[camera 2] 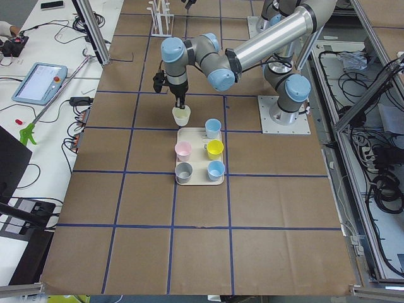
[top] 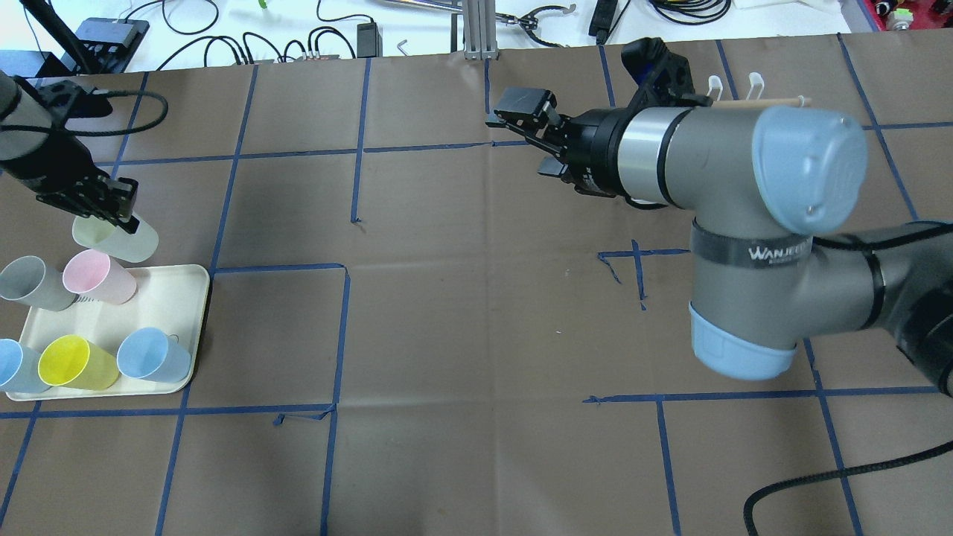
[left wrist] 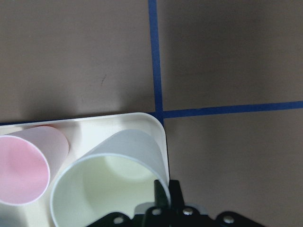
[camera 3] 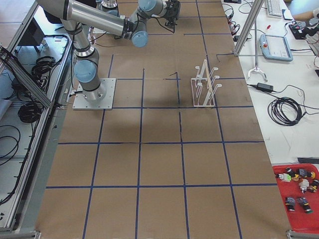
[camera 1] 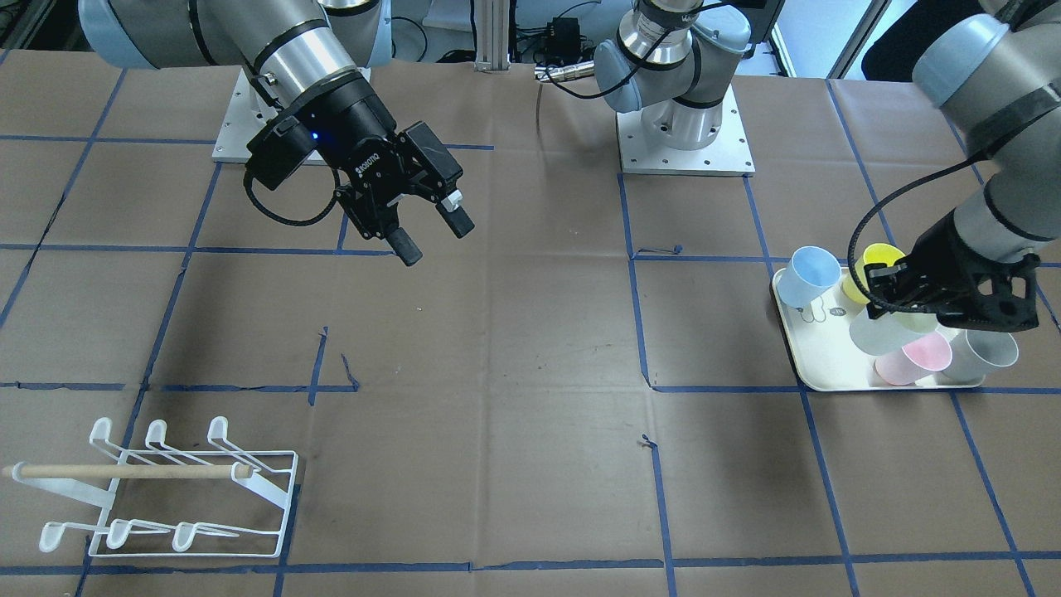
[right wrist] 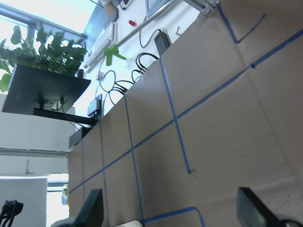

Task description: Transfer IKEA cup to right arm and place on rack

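My left gripper [top: 112, 211] is shut on the rim of a pale green cup [top: 119, 238], which hangs tilted over the far edge of the cream tray [top: 182, 298]. The left wrist view shows a finger [left wrist: 163, 194] pinching the cup's rim [left wrist: 102, 189]. In the front view this gripper [camera 1: 887, 290] holds the cup [camera 1: 879, 332] above the tray [camera 1: 816, 365]. My right gripper [camera 1: 431, 234] is open and empty, in the air over the table's middle, also in the overhead view [top: 521, 123]. The white wire rack [camera 1: 166, 489] with its wooden dowel stands at the far right corner, partly hidden in the overhead view [top: 752, 85].
On the tray lie several other cups: grey [top: 33, 283], pink [top: 97, 277], yellow [top: 74, 362] and two blue ones [top: 153, 356]. Blue tape lines cross the brown paper. Cables and devices line the far table edge [top: 335, 37]. The right arm's elbow [top: 774, 231] looms over the right half.
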You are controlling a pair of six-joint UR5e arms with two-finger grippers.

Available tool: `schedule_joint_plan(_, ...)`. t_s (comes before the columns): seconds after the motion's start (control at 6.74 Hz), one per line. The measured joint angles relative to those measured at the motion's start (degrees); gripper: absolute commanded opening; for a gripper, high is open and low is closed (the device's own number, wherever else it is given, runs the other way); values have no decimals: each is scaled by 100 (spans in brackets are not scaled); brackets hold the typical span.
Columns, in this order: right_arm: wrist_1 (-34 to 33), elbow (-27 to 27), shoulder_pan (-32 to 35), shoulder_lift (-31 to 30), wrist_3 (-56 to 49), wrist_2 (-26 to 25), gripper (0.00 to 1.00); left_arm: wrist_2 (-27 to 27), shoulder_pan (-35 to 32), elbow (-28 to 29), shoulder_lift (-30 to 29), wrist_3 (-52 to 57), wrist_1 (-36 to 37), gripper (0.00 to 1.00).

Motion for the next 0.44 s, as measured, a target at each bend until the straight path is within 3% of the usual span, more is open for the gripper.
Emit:
schedule_joint_plan(0.15,-955,348,4,19,782,97,100,-49,-118,456,-20,-39,-468,0)
schedule_joint_plan(0.44,-1915,641,8,39,1776,134,99,-378,-731,817,-11,-814,-720,0)
